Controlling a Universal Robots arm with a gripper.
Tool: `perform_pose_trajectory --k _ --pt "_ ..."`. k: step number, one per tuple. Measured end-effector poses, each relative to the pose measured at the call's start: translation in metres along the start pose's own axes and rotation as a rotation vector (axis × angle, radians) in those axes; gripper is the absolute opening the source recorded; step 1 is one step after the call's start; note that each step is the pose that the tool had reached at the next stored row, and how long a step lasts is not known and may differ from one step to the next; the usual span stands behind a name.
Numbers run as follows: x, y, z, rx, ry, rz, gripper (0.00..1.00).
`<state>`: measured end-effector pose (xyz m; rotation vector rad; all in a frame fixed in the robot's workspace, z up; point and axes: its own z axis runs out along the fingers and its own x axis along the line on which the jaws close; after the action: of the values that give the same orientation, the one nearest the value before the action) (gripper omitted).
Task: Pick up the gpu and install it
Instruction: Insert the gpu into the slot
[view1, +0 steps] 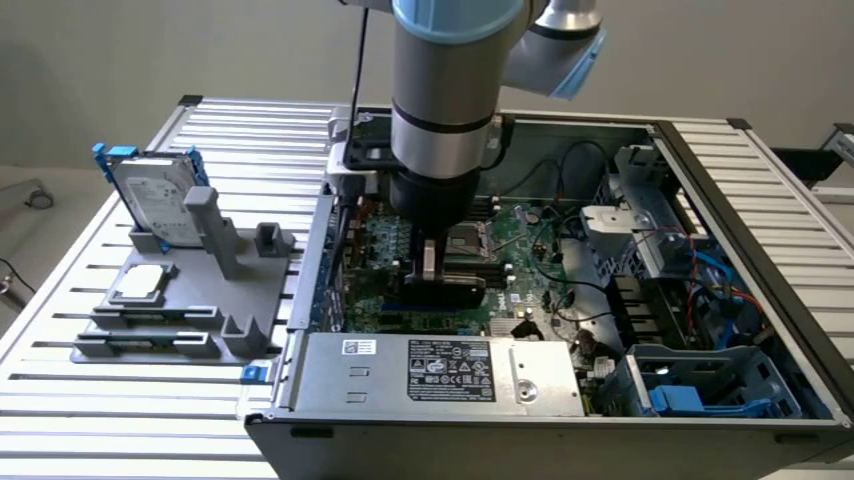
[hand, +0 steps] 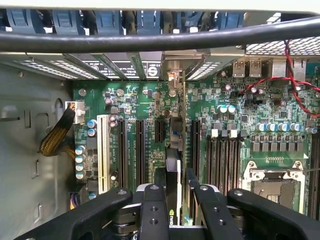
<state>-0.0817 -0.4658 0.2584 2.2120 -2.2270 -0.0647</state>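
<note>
My gripper reaches down into the open computer case, over the green motherboard. It is shut on the gpu, which stands on edge between the black fingers. The card is seen edge-on, with a thin green edge and a black cooler. Its silver end bracket points toward the case's rear slot openings. The card lies in line with the long black expansion slots and sits low over the board. In the exterior view the gpu shows as a dark block under the wrist; whether it is seated I cannot tell.
A silver hard drive with blue frame stands on the grey fixture at the exterior view's left, with a small silver chip. The power supply lies along the case's near edge. Red wires, the CPU socket and a black cable lie near.
</note>
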Motion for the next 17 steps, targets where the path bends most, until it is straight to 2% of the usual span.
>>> perform_pose_trajectory --k 17 --pt "0.0001 0.0 0.0043 0.0 0.0037 0.0 0.26"
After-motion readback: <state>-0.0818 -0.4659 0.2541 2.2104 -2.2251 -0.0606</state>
